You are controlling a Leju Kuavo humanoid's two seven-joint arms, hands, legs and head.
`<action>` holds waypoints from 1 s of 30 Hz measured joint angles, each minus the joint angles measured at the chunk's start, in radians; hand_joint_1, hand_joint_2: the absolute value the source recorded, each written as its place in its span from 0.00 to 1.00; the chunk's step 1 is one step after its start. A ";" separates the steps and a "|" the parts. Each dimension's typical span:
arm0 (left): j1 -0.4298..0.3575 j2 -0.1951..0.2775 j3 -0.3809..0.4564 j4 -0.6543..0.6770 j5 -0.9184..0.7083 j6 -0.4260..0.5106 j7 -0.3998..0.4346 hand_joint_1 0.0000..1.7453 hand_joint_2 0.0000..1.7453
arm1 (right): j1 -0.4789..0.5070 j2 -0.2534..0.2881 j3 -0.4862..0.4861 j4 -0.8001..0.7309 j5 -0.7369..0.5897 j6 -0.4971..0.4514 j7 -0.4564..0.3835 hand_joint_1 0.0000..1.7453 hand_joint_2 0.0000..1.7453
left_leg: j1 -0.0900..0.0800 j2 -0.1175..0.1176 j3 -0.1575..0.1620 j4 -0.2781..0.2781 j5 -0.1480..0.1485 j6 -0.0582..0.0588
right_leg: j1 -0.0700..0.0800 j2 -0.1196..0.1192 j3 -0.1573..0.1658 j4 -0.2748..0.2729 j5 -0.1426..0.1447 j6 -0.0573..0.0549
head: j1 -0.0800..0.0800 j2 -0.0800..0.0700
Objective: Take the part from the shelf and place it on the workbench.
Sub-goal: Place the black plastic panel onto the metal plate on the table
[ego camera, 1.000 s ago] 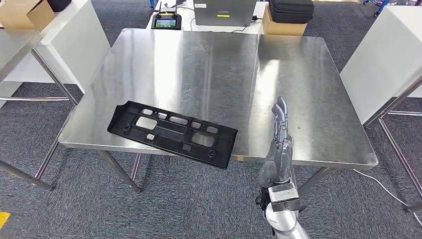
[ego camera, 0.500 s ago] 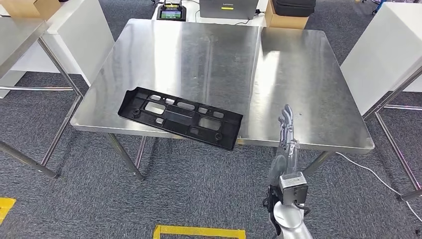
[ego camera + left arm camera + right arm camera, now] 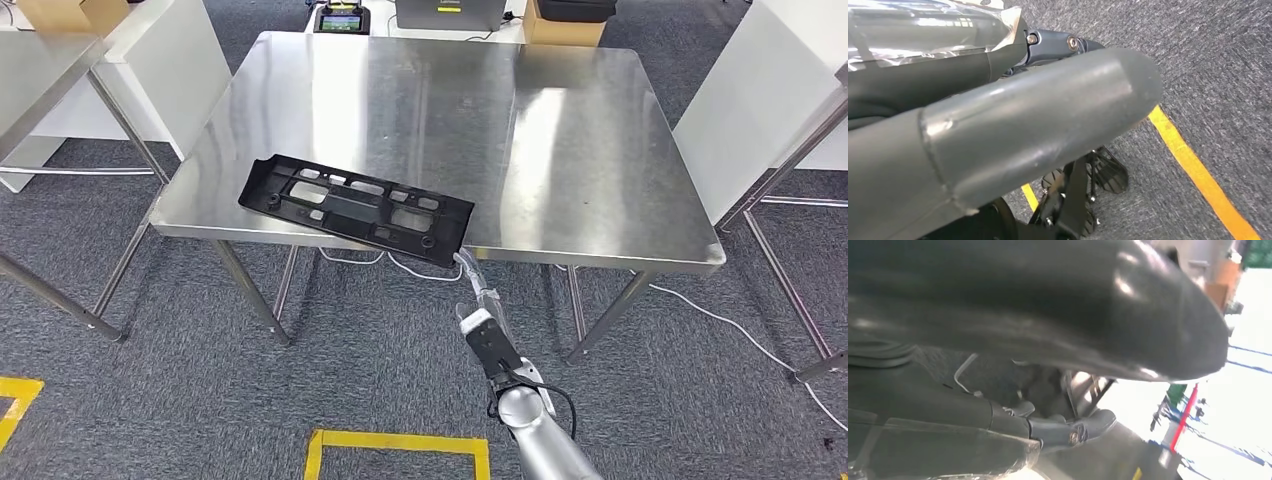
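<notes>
At the bottom of the head view, right of centre, the silver right arm reaches up and the right hand (image 3: pixel 478 300) lies just below the tabletop edge, fingers straight and holding nothing. The left hand (image 3: pixel 998 135) hangs over grey carpet (image 3: pixel 700 400); its fingers look extended, empty. Farther, the flat black plastic part with cut-outs (image 3: pixel 355 210) lies on the stainless steel tabletop (image 3: pixel 560 130), at its near left edge, one corner overhanging.
</notes>
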State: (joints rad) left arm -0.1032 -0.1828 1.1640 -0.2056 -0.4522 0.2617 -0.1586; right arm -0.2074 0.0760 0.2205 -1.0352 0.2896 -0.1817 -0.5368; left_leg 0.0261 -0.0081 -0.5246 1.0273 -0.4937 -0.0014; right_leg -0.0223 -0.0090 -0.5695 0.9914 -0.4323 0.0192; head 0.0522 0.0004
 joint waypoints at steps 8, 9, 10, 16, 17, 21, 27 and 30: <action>0.002 -0.011 0.013 0.000 -0.003 0.014 -0.001 0.00 0.00 | -0.124 0.044 0.004 0.468 0.040 0.017 0.253 0.00 0.00 | -0.014 0.004 -0.077 -0.025 0.073 0.069 | 0.006 0.004 -0.097 0.201 -0.147 0.010 | 0.010 0.000; 0.004 -0.012 0.015 0.000 -0.004 0.015 -0.001 0.00 0.00 | -0.127 0.045 0.004 0.512 0.052 0.007 0.311 0.00 0.00 | -0.016 0.003 -0.093 -0.024 0.084 0.069 | 0.006 0.004 -0.106 0.259 -0.173 0.012 | 0.010 0.000; 0.005 -0.012 0.016 0.000 -0.006 0.017 0.000 0.00 0.00 | -0.127 0.045 0.005 0.551 0.064 -0.001 0.361 0.00 0.00 | -0.019 0.003 -0.109 -0.023 0.096 0.069 | 0.007 0.005 -0.102 0.293 -0.178 0.018 | 0.010 0.000; 0.008 -0.018 0.017 0.000 -0.032 0.020 0.017 0.00 0.00 | -0.102 0.044 0.011 0.697 0.085 -0.031 0.587 0.00 0.00 | -0.028 0.006 -0.164 -0.024 0.160 0.050 | 0.022 0.006 0.145 -0.011 -0.131 0.014 | 0.008 0.000; 0.009 -0.018 0.016 0.000 -0.038 0.020 0.021 0.00 0.00 | -0.091 0.042 0.009 0.712 0.078 -0.038 0.613 0.00 0.00 | -0.028 0.006 -0.163 -0.027 0.170 0.044 | 0.027 0.006 0.156 -0.036 -0.135 0.005 | 0.006 0.000; 0.016 -0.014 0.013 0.000 -0.064 0.024 0.038 0.00 0.00 | -0.025 0.038 -0.012 0.776 0.046 -0.067 0.778 0.00 0.00 | -0.019 0.003 -0.180 0.018 0.109 0.021 | 0.011 -0.003 0.132 -0.045 -0.094 -0.030 | 0.004 0.000; 0.019 -0.008 0.003 0.000 -0.085 0.028 0.053 0.00 0.00 | 0.078 0.036 -0.038 0.817 0.046 -0.099 0.849 0.00 0.00 | -0.002 0.005 -0.166 0.256 -0.017 -0.004 | 0.008 -0.010 0.051 -0.026 -0.033 -0.030 | 0.001 0.000; 0.016 -0.006 -0.003 0.000 -0.089 0.029 0.055 0.00 0.00 | 0.091 0.036 -0.040 0.825 0.051 -0.112 0.852 0.00 0.00 | 0.003 0.002 -0.015 0.071 -0.004 -0.006 | 0.008 -0.006 0.008 0.003 -0.018 -0.014 | 0.001 0.000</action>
State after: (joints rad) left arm -0.0876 -0.1885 1.1612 -0.2056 -0.5414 0.2905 -0.1040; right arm -0.1161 0.1118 0.1801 -0.2106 0.3406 -0.2941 0.3151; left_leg 0.0290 -0.0062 -0.5396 1.0979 -0.4979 -0.0073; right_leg -0.0141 -0.0153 -0.5613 0.9943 -0.4501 0.0057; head 0.0534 0.0004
